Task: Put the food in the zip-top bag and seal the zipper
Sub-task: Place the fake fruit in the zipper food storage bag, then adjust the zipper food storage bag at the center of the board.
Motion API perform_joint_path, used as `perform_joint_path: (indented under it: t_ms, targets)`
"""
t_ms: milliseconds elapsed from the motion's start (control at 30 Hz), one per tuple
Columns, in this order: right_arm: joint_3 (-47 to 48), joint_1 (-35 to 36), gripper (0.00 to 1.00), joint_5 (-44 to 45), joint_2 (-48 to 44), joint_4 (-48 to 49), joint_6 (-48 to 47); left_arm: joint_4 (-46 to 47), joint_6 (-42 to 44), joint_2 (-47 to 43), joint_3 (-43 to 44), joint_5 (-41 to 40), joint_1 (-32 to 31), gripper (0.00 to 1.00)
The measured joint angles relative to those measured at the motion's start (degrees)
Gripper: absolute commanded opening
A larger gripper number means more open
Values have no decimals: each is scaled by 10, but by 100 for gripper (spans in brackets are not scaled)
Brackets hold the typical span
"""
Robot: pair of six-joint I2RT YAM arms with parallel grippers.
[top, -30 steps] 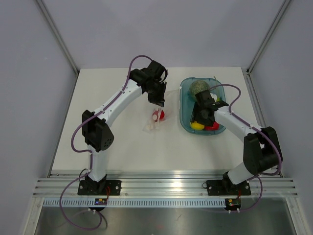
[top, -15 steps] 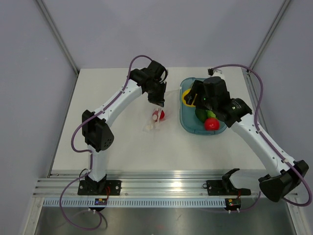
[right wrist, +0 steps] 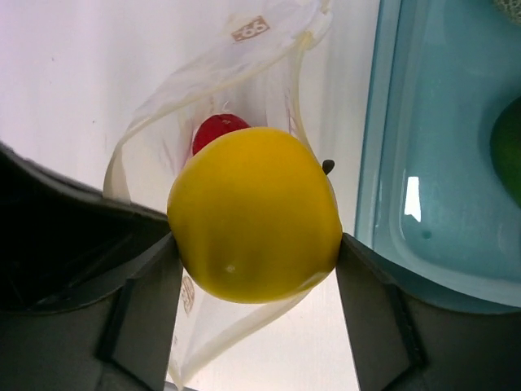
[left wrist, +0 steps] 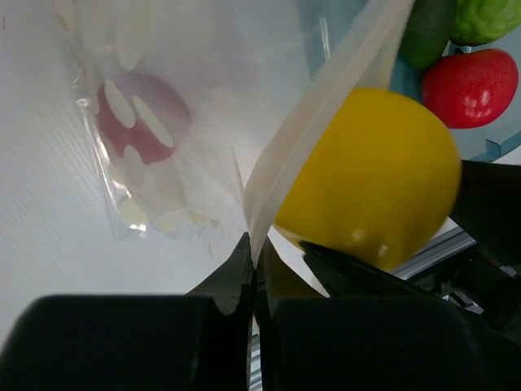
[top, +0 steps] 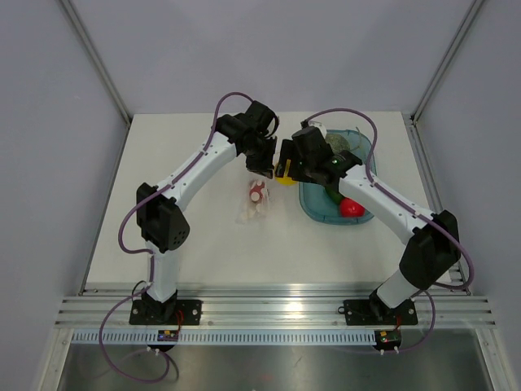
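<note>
My left gripper [top: 264,169] [left wrist: 254,262] is shut on the mouth edge of the dotted zip-top bag [top: 257,199] [left wrist: 175,122] and holds it up off the table. A red food piece [left wrist: 142,114] [right wrist: 218,128] lies inside the bag. My right gripper [top: 285,173] [right wrist: 256,281] is shut on a yellow ball-shaped food piece [top: 286,175] [right wrist: 255,213] [left wrist: 370,183], right above the bag's open mouth [right wrist: 236,90]. A red piece [top: 352,207] [left wrist: 470,86], green pieces [top: 334,194] and the grey-green ball [top: 334,144] lie in the blue tray [top: 313,204] [right wrist: 423,155].
The blue tray stands right of the bag, close beside my right gripper. Grey walls ring the white table [top: 187,236]. An aluminium rail [top: 269,309] runs along the near edge.
My right gripper has lifted the yellow piece out of the blue tray and carried it left to the bag's mouth. The bag has shifted slightly. My left gripper has held still.
</note>
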Motion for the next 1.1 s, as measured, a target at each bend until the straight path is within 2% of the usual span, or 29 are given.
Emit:
perform_joint_path:
  t_ms: [67,200,300,333,400,433,500,533,567,667,767,867,1000,1033,1100]
  targets:
    - [12,0,94,-2,18,3,0,0,0,0,0,1,0,0]
    - [27,0,93,-2,22,5,-5,-1,0,0,0,1,0,0]
    - [28,0,83,1,14,6,-5,-3,0,0,2,1,2,0]
    - [28,0,73,3,11,6,-6,-3,0,0,3,1,2,0]
    - [28,0,64,8,3,5,-7,-3,0,0,4,1,3,0]
    - [27,0,56,10,-1,5,-7,-4,0,0,4,2,3,0]
    - [22,-2,52,17,-12,5,-5,-4,0,0,4,2,5,0]
    - [18,-3,52,18,-17,6,-4,-4,0,0,4,2,5,0]
    - [13,-4,56,18,-21,6,-3,-4,0,0,4,2,6,0]
    - [-8,-13,78,16,-24,7,2,-4,0,0,4,2,8,0]
    - [-27,-18,79,3,-17,3,3,-4,0,0,4,2,8,0]
    - [-39,-19,73,-12,3,8,7,-4,0,0,4,2,9,0]
    - [-54,-19,51,-43,26,15,14,-4,0,0,4,3,10,0]
    - [-56,-19,33,-52,32,20,16,-4,0,0,4,3,10,0]
    - [-54,-19,14,-70,49,29,16,-4,0,0,4,3,11,0]
